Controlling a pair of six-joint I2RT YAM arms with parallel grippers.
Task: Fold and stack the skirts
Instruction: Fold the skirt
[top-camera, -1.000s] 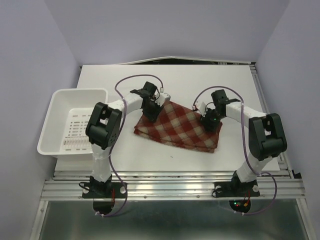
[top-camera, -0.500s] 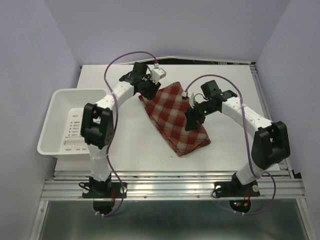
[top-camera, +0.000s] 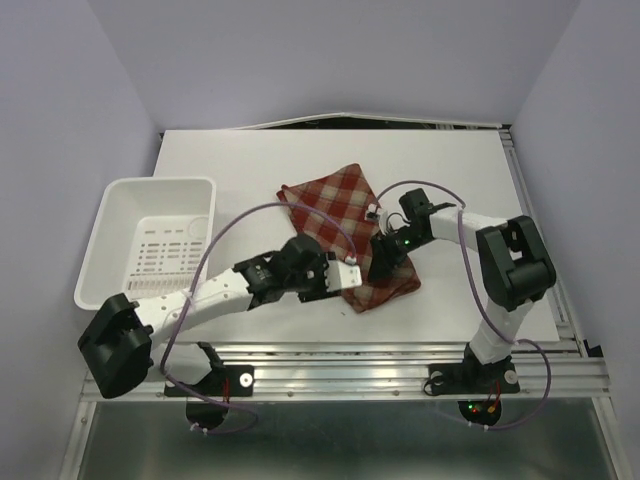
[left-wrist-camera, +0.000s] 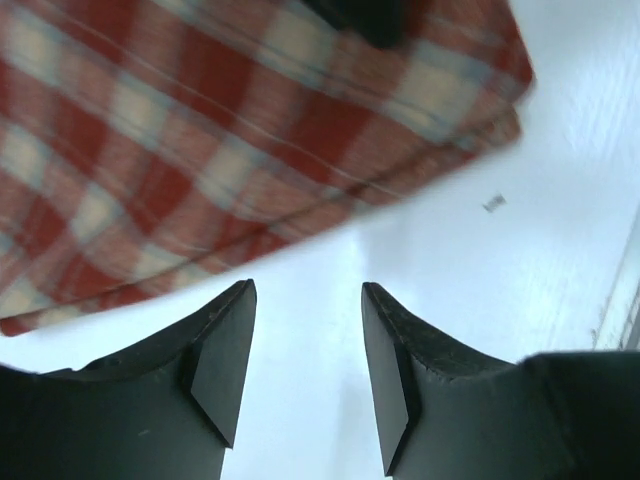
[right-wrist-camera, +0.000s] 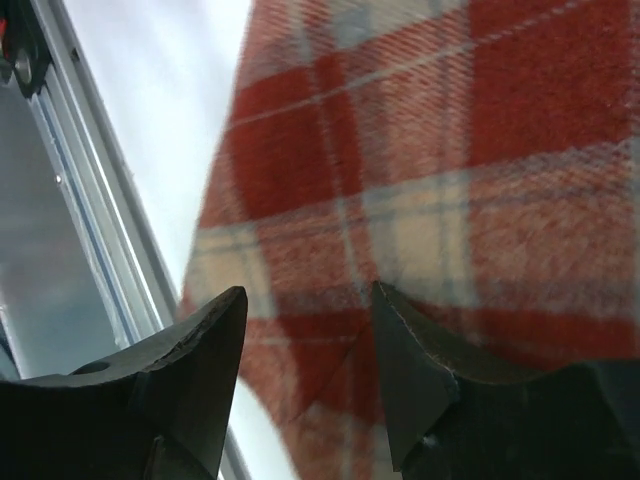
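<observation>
Right of the white basket (top-camera: 160, 183), well apart from it on the table (top-camera: 230, 160): one plaid skirt (top-camera: 340, 225), already folded into a narrow layered band, lying slantwise. At its end nearer the basket's front, left end effector (left-wrist-camera: 305, 340) spread wide over bare table, just short of the cloth edge. On the side away from the basket, right end effector (right-wrist-camera: 305, 340) likewise spread, low over the plaid, pinching nothing. Folding seemingly done; stacking left, no second skirt visible.
</observation>
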